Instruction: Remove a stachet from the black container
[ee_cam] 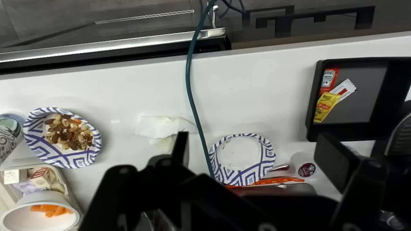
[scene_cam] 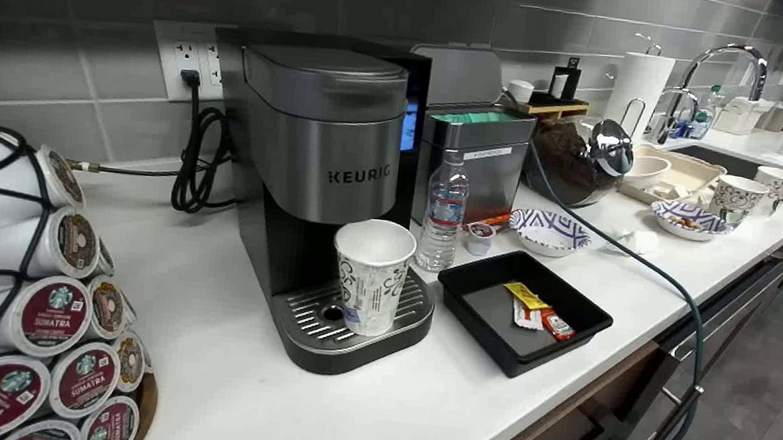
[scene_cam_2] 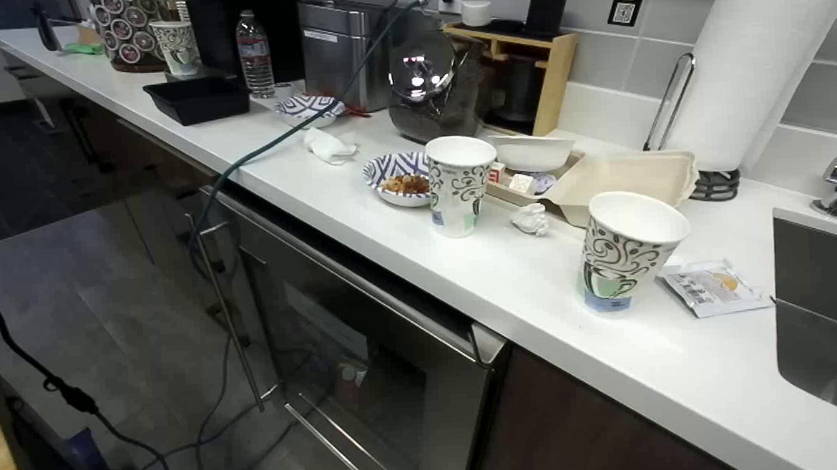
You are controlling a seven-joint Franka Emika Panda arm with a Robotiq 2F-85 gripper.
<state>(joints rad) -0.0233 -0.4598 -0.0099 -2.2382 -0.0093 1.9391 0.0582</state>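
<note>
Gripper [ee_cam: 255, 150] up close is spread wide w/ nada held, so imo go for the yellow sachet [ee_cam: 325, 108] partly atop the white sachet [ee_cam: 346, 88] in the black container [ee_cam: 356, 110], pinch low & lift slow w/o dragging others.

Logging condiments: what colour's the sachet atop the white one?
The sachet is mostly yellow, clearest in the wrist view.

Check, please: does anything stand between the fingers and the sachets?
Nothing visible covers the sachets; the black container around them is open above. The green cable, left of the container in the wrist view, might catch the fingers travelling low.
</note>
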